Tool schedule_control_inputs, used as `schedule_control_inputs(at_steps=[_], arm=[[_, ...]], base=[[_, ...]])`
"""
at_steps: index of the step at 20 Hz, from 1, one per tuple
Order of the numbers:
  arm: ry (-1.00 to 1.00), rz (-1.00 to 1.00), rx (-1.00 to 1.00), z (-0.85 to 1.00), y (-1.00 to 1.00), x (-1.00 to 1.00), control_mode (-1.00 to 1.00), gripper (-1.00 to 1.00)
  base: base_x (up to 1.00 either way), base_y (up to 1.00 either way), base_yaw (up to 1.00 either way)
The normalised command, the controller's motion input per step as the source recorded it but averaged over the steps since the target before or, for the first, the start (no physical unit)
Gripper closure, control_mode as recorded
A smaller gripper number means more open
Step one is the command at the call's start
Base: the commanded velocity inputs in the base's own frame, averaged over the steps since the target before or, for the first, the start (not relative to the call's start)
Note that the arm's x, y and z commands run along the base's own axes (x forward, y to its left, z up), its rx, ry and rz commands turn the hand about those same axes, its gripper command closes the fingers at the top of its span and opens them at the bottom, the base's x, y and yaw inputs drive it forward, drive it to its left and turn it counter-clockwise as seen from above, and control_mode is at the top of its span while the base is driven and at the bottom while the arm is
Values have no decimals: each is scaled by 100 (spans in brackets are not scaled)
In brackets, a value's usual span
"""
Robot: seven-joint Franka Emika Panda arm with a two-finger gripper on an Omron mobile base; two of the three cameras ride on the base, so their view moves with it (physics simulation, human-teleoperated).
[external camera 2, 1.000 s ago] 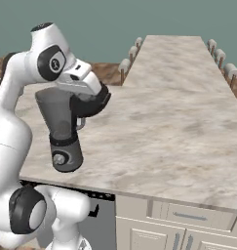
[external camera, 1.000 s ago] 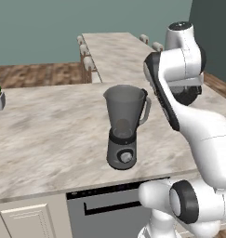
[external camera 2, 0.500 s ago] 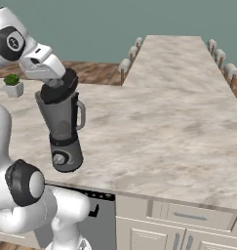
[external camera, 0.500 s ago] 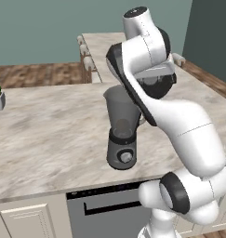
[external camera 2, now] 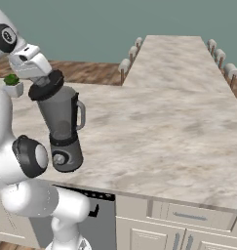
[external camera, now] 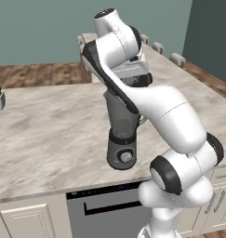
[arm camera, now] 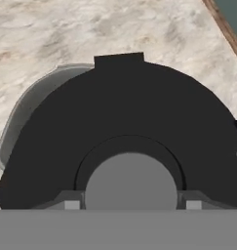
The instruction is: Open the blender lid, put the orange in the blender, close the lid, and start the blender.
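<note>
dark blender lid (arm camera: pixel 125 127), seemingly gripper-held (arm camera: pixel 129 205)

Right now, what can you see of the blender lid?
The blender lid is a round, matte, near-black disc with a lighter grey raised central knob and a small tab on its rim. It sits tilted, lifted off one side of the smoky jar, whose rim shows beside it in the hand view. The fingers flank the knob.

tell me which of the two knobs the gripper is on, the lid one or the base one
The raised knob on the blender lid: the gripper has a finger on each side of it. The round knob low on the blender base is untouched.
</note>
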Motion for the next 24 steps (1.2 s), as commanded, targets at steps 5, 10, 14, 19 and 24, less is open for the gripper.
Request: schedule_control_inputs(at_steps=[5, 10, 14, 19, 24], arm=[[1, 0, 6, -25, 4, 29, -100, 100], [0, 1, 13, -40, -1, 20, -100, 100], [0, 2, 16, -32, -3, 9, -100, 100], [0, 3, 15, -29, -1, 1, -100, 100], [0, 12, 14, -13, -19, -8, -100, 100]], base=[[0, 0, 0], [0, 0, 0], [0, 0, 0], [0, 0, 0], [0, 0, 0]])
